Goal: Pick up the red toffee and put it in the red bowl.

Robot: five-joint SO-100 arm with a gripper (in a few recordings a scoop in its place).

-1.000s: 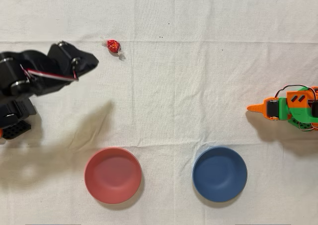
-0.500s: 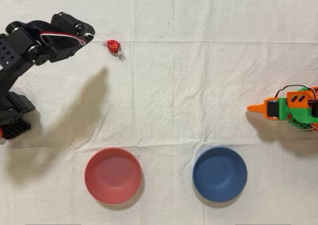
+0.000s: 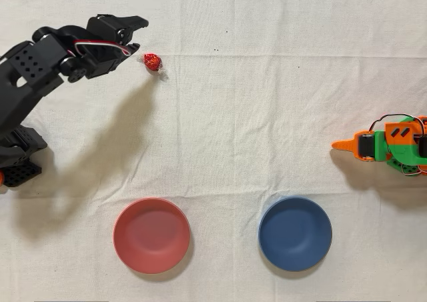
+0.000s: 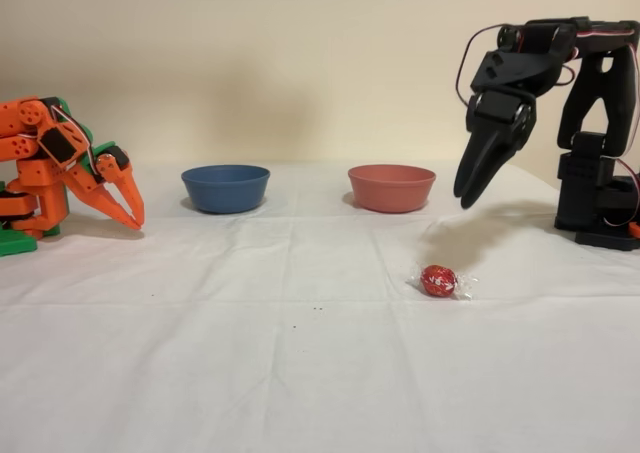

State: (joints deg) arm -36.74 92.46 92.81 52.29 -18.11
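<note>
- Two bowls sit side by side on the cloth-covered counter: the red bowl and the blue bowl, well apart from each other.
- On the cloth lies the red toffee, by itself, far from both bowls; in the fixed view it rests nearer the camera than the red bowl.
- Above the cloth hangs the black arm's end effector, pointing down, its two fingers slightly parted and holding nothing.
- From overhead, the end effector is just beside the toffee, up and to the left of it, not touching.
- At the other side stands the idle orange arm.
</note>
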